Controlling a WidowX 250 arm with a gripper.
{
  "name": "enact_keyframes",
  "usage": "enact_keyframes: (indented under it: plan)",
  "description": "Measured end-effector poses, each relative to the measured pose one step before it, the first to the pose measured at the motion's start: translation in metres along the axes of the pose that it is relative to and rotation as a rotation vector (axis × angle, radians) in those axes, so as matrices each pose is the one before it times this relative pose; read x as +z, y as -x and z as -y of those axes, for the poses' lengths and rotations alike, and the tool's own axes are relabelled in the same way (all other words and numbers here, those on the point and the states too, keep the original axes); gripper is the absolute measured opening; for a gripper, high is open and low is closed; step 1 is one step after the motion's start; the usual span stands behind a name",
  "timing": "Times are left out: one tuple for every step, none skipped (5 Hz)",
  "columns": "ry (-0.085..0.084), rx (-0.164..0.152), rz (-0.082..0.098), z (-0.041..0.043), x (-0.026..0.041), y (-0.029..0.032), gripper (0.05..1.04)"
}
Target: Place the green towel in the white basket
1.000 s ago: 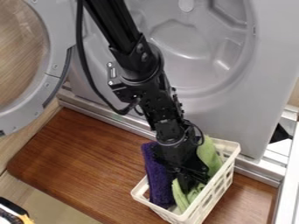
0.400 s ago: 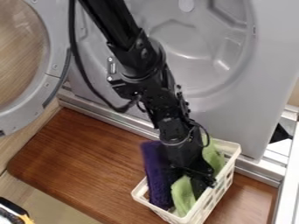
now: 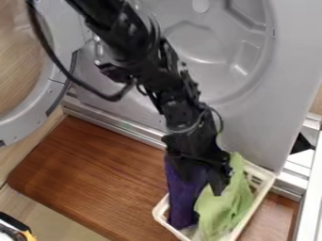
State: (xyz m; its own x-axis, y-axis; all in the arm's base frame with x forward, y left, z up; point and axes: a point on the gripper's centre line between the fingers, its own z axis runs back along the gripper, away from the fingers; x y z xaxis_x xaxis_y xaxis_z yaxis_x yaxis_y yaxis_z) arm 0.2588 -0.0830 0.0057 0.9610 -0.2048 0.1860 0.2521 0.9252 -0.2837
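Since the basket point(image 3: 159, 212) is its goal, the green towel point(image 3: 223, 207) lies in it, right of the purple cloth point(image 3: 182, 197), which leaves each its own side. The claw point(image 3: 206, 178) hangs just over both, probably to settle the towel; whether it grips any cloth, I cannot tell. Against the earlier frame, the basket sits nearer and farther right on the table point(image 3: 88, 174), the towel spread wider.

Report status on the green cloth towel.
Black robot gripper down at white plastic basket. Green towel inside. Purple cloth towel alongside, possibly crowding.
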Motion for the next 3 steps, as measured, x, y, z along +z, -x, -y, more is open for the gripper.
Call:
enact_keyframes:
  plan:
    - [-0.0006, -0.0164, 0.0481, 0.00371, 0.02836, -0.00583, 0.999]
    - [0.0191, -0.0274, 0.0503, 0.00606, 0.0275, -0.00504, 0.999]
    - [-0.0012, -0.0055, 0.0049, -0.00026, 0.00187, -0.00083, 0.999]
